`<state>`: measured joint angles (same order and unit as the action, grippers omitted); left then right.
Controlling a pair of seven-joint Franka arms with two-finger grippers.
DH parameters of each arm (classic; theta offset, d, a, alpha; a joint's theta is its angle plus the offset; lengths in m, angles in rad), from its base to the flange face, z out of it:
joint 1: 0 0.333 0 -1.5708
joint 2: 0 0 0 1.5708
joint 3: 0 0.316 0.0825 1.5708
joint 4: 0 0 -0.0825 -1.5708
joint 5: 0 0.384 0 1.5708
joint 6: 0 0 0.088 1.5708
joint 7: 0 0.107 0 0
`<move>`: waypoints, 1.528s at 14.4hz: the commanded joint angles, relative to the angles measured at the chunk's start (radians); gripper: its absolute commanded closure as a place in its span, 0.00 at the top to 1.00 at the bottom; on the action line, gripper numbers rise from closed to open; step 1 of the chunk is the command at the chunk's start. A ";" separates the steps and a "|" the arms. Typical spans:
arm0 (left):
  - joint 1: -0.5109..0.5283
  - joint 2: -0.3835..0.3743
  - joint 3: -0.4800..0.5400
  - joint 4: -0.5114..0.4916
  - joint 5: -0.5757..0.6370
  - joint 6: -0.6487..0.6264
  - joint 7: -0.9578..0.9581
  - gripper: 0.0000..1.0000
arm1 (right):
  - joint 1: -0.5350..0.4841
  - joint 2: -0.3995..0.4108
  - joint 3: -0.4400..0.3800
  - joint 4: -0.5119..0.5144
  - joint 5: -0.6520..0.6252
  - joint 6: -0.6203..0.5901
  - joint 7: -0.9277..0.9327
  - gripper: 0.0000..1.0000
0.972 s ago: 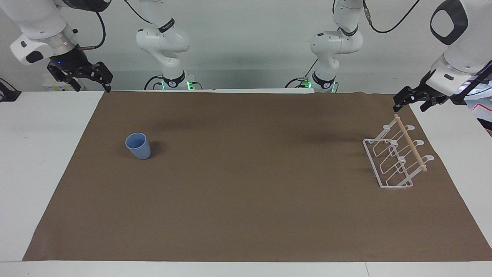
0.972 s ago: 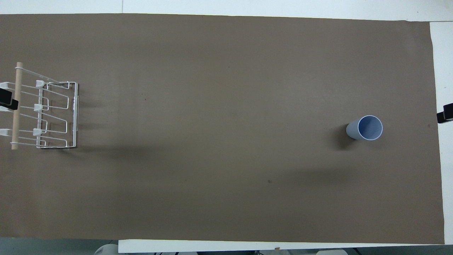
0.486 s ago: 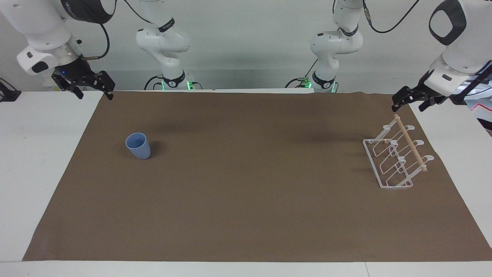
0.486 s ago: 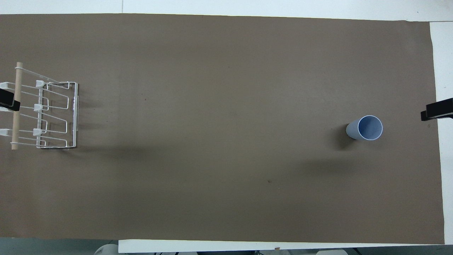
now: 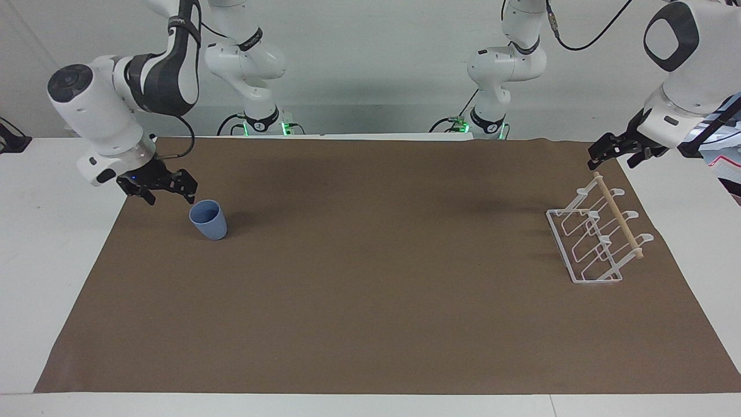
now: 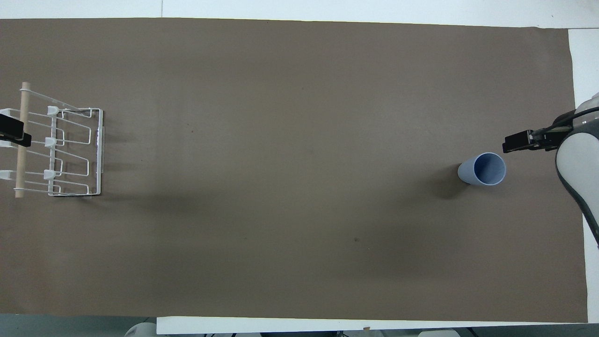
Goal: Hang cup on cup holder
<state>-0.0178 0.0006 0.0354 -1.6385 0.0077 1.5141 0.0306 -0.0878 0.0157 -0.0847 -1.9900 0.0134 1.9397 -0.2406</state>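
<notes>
You are getting bright, even overhead light and sharp focus; the small light-blue plastic cup [image 6: 484, 169] is casting a soft shadow.

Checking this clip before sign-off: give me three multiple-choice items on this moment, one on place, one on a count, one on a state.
1. Where does the light-blue cup stand?
A. on the brown mat
B. on the white wire cup holder
C. in a gripper

2. How many cups are in view?
A. three
B. two
C. one

3. How is the right gripper?
A. shut on the cup
B. open, beside the cup
C. open, over the cup holder

Key: 1 A, it stands upright on the brown mat toward the right arm's end; 2 C, the cup holder is bare; 3 B, its fingers are apart, short of the rim.
</notes>
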 commanded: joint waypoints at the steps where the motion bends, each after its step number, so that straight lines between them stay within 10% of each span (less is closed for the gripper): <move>1: -0.021 -0.024 0.008 -0.032 -0.006 0.024 -0.038 1.00 | -0.021 -0.029 0.005 -0.081 0.014 0.056 -0.077 1.00; 14: -0.034 -0.036 0.004 -0.044 -0.005 -0.012 -0.133 1.00 | -0.033 0.003 0.005 -0.214 0.005 0.225 -0.213 0.86; 22: -0.042 -0.036 0.001 -0.043 -0.015 -0.019 -0.285 1.00 | -0.043 0.026 0.005 -0.227 0.005 0.240 -0.284 0.11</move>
<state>-0.0481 -0.0049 0.0304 -1.6541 0.0072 1.4996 -0.1655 -0.1160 0.0392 -0.0874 -2.2067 0.0136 2.1620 -0.4994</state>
